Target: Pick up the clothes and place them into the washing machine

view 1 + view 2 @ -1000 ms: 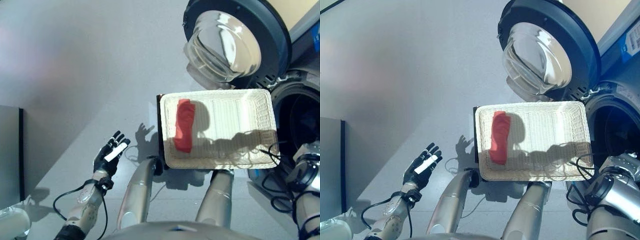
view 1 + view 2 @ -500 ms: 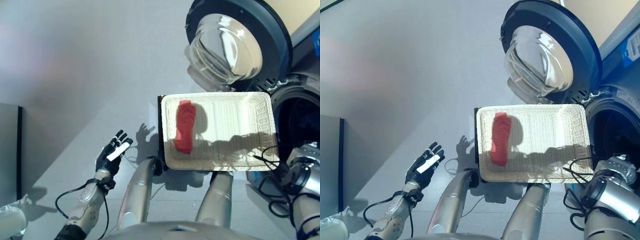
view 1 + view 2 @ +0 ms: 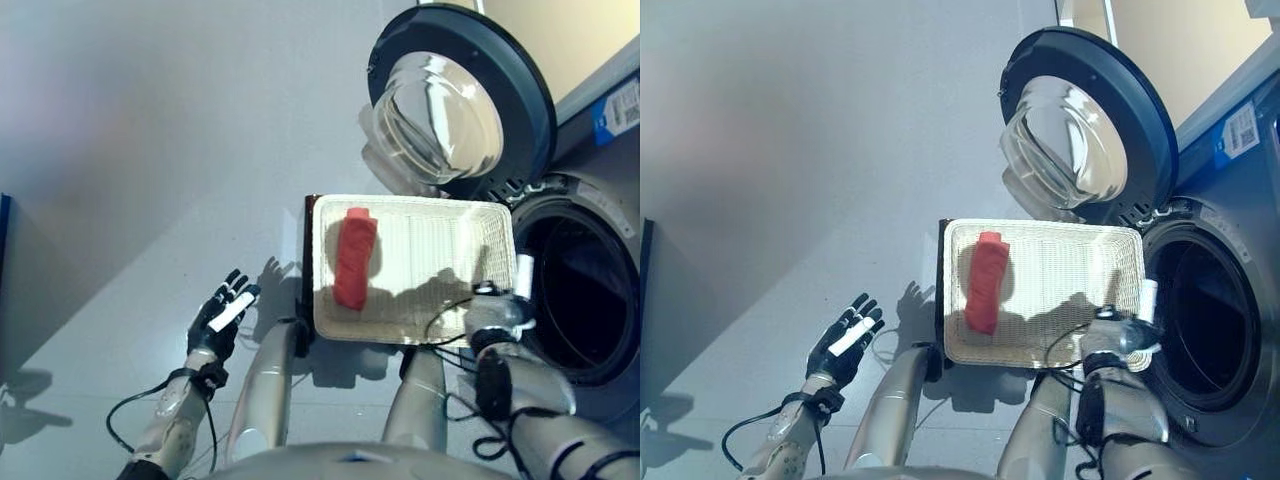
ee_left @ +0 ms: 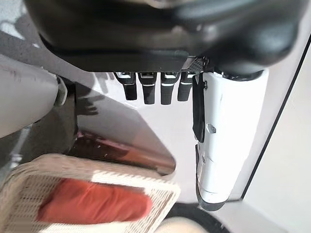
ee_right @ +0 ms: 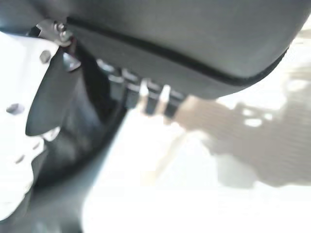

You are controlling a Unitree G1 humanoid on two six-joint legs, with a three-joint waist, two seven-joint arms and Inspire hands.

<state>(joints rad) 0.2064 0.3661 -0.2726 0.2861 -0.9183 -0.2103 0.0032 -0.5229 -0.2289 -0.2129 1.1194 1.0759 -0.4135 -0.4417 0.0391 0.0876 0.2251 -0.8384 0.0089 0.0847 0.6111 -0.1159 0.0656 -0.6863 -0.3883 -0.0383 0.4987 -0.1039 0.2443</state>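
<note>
A red cloth point(image 3: 354, 258) lies lengthwise at the left end of the shallow white wicker basket point(image 3: 430, 240). It also shows in the left wrist view point(image 4: 92, 208) inside the basket point(image 4: 97, 171). My right hand point(image 3: 497, 312) is at the basket's right front corner, beside the washing machine's open drum point(image 3: 575, 290). Its fingers point(image 5: 146, 97) look straight and hold nothing. My left hand point(image 3: 222, 315) is open over the floor to the left of the basket, its fingers point(image 4: 150, 90) straight and its white-covered thumb point(image 4: 218, 145) extended.
The machine's round door point(image 3: 450, 100) stands open behind the basket. The dark brown box point(image 3: 306, 270) shows under the basket's left edge. Grey floor point(image 3: 150, 150) spreads to the left and behind.
My right hand has come leftward from the machine's drum to the basket's right front corner. The camera has shifted, showing more of the drum. The left hand and the cloth stay put.
</note>
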